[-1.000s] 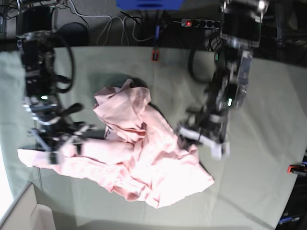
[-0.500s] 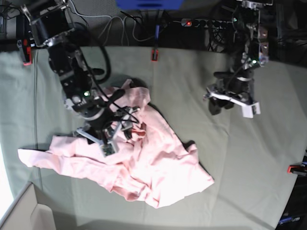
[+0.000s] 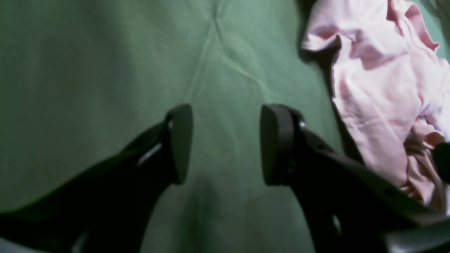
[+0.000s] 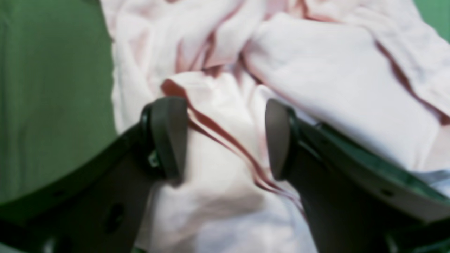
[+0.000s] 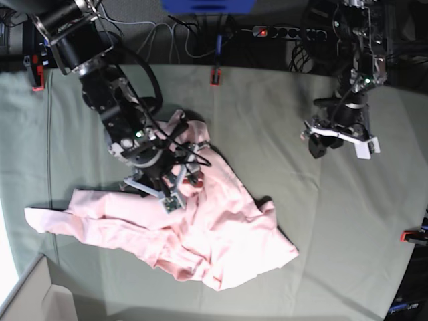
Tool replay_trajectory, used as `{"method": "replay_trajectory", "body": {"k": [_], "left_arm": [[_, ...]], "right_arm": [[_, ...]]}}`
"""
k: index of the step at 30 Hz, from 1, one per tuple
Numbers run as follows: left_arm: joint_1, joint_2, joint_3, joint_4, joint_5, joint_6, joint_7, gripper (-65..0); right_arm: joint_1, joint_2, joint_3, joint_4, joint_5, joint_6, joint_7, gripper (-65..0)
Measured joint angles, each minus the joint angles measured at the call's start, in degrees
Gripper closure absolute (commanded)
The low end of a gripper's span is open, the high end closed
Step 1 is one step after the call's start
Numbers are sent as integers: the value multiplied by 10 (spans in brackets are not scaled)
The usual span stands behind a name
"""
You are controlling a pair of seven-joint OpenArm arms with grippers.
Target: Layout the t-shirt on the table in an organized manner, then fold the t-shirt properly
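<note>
Left wrist view: the left gripper (image 3: 226, 144) hangs over bare table (image 3: 105, 70), its jaws parted with nothing but green cloth between them, so it holds nothing; the t-shirt (image 3: 379, 91) lies off to the right of the picture, apart from the fingers.

Right wrist view: the right gripper (image 4: 225, 138) stands wide apart straddling a raised pink fold of the t-shirt (image 4: 316, 70); cloth fills the gap, yet the pads have not pinched it, so I judge it open and not gripping; whether the fingertips press the fabric I cannot tell.

Base view: the t-shirt (image 5: 214, 234) sits crumpled in a heap across the middle of the table (image 5: 267, 100), one long flap reaching toward the picture's left edge; the right gripper (image 5: 175, 180) is down on the upper part of the heap, the left gripper (image 5: 340, 139) well apart over empty cloth.

The step seems to be picking a fold to spread the shirt; it should go best by closing on a single layer near an edge or seam rather than a bunched ridge, lifting gently so the heap unrolls, while the other arm pins or takes an opposite edge.
</note>
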Motion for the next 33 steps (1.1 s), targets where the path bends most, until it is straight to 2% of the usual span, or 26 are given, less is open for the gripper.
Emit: {"method": "replay_trajectory", "body": {"k": [2, 4, 8, 9, 13, 17, 25, 28, 33], "left_arm": [[0, 0, 0, 0, 0, 0, -1, -299], [0, 0, 0, 0, 0, 0, 0, -299], [-2, 1, 1, 0, 0, 0, 0, -299], [-2, 1, 1, 0, 0, 0, 0, -299], [-2, 1, 3, 0, 0, 0, -1, -299], [-5, 3, 12, 0, 0, 0, -2, -302], [-21, 9, 107, 0, 2, 0, -8, -303], [-26, 25, 148, -4, 2, 0, -1, -303], [-56, 56, 208, -32, 6, 0, -7, -303]], "right_arm": [[6, 0, 0, -22, 0, 0, -1, -331], [14, 2, 0, -40, -2, 0, -2, -269], [20, 2, 8, -46, -2, 0, 1, -23], [20, 1, 12, -45, 1, 0, 0, 0], [8, 2, 49, -12, 0, 0, -10, 0], [-30, 3, 85, 71, 0, 0, -9, 0], [-107, -2, 222, 189, 2, 0, -10, 0], [-139, -2, 277, 213, 0, 0, -11, 0], [-184, -4, 329, 223, 2, 0, -8, 0]]}}
